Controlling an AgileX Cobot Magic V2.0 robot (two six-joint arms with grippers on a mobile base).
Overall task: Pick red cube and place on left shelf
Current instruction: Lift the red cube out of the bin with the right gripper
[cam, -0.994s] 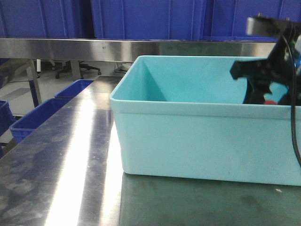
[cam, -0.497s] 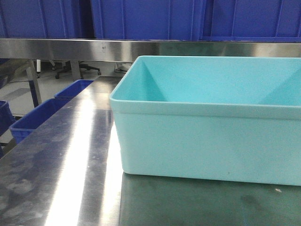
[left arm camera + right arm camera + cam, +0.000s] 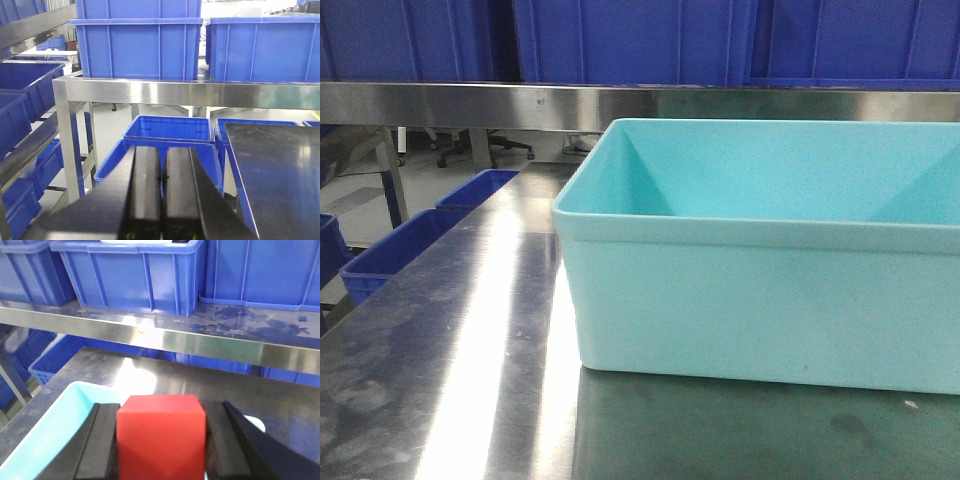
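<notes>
The red cube [image 3: 161, 435] fills the gap between the black fingers of my right gripper [image 3: 161, 412], which is shut on it and held above the turquoise bin [image 3: 45, 430]. A steel shelf [image 3: 200, 342] carrying blue crates runs across the right wrist view ahead of the cube. My left gripper [image 3: 161, 150] is shut with nothing between its pads, hanging beside the table's left edge. Neither arm shows in the front view, where only the turquoise bin [image 3: 760, 300] sits on the steel table [image 3: 450, 370].
Blue crates [image 3: 140, 45] stand on the steel shelf frame [image 3: 185, 92]. More blue bins [image 3: 170, 131] sit low beside the dark table top [image 3: 280, 175]. Blue bins [image 3: 400, 245] also line the table's left side in the front view.
A second ago my right arm stood over the bin's right end in the front view with red showing at its tip. It has since left that view.
</notes>
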